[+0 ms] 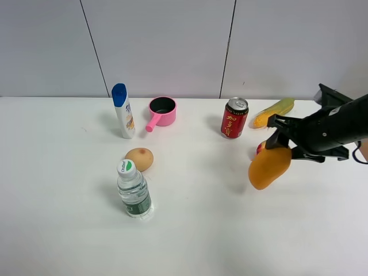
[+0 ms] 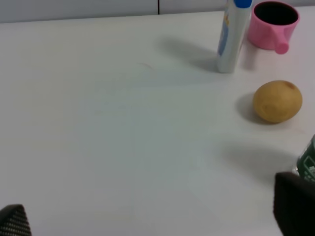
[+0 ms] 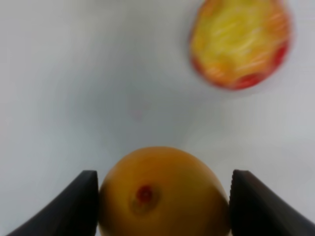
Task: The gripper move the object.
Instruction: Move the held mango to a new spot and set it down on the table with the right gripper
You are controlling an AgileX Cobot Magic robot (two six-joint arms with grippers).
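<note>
The orange-yellow mango (image 1: 268,167) hangs above the white table at the right, held by my right gripper (image 1: 283,144), a black claw on a black arm. In the right wrist view the mango (image 3: 164,191) sits between the two black fingers (image 3: 74,204), which press on both its sides. My left gripper is out of the exterior view. In the left wrist view only its two finger tips (image 2: 294,210) show, far apart at the picture's corners, with nothing between them.
A red-yellow apple (image 1: 261,148) (image 3: 240,43) lies just behind the mango. A red can (image 1: 234,118), corn cob (image 1: 274,112), pink pot (image 1: 161,111), shampoo bottle (image 1: 123,110), brown potato (image 1: 139,159) (image 2: 277,101) and water bottle (image 1: 133,188) stand on the table (image 1: 190,230).
</note>
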